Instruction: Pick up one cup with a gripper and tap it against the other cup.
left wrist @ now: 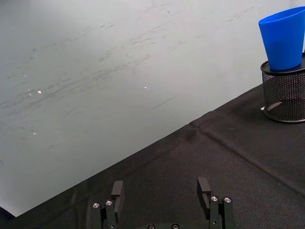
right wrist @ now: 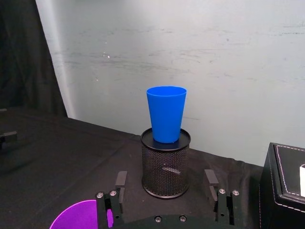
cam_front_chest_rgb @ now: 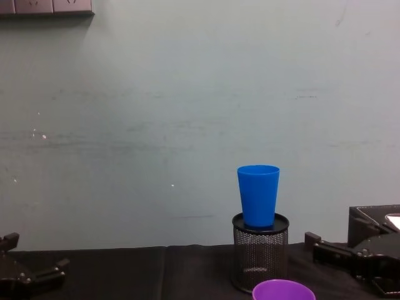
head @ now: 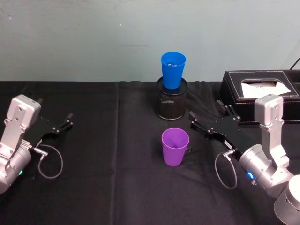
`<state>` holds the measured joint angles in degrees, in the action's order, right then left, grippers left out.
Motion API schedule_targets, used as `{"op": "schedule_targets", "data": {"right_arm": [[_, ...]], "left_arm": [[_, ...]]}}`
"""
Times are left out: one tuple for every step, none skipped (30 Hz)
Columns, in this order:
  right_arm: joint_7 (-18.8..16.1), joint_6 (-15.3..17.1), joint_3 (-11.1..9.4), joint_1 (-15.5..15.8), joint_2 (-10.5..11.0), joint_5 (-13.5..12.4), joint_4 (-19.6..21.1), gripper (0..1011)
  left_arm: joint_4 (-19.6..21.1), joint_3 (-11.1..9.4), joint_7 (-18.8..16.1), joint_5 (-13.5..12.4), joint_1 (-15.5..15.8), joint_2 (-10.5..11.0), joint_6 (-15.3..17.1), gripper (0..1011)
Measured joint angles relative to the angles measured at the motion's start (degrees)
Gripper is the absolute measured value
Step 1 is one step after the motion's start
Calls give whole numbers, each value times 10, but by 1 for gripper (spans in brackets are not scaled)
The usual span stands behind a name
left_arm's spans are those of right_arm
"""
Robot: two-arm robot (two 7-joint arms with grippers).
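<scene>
Purple cup (head: 175,146): stood upright on black cloth, centre-near, not yet gripped.
Blue cup (head: 173,70): perched on mesh holder (head: 171,104) just behind, raised as tap target.
Right gripper (head: 205,117): jaws apart, held just right of purple cup, pointed at the blue cup and its holder.
Left gripper (head: 63,123): jaws apart, parked far left, idle.

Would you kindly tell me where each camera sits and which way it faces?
Head: high, looking down at the purple cup; shows left pincer and right pincer, both open.
Chest: low, facing the wall; pincers at the lower corners.
Left wrist: behind its own fingers, facing the wall.
Right wrist: behind its fingers, facing the blue cup.
All four share the blue cup on the mesh holder.
</scene>
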<state>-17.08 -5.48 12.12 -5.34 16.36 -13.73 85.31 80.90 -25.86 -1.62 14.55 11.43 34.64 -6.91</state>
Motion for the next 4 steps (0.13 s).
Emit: {"op": "schedule_targets", "data": {"right_arm": [[0,0,0,0,0,0,0,1000],[0,0,0,0,0,0,0,1000],[0,0,0,0,0,0,0,1000],[0,0,0,0,0,0,0,1000]], "left_arm": [[0,0,0,0,0,0,0,1000],[0,0,0,0,0,0,0,1000],[0,0,0,0,0,0,0,1000],[0,0,0,0,0,0,0,1000]]}}
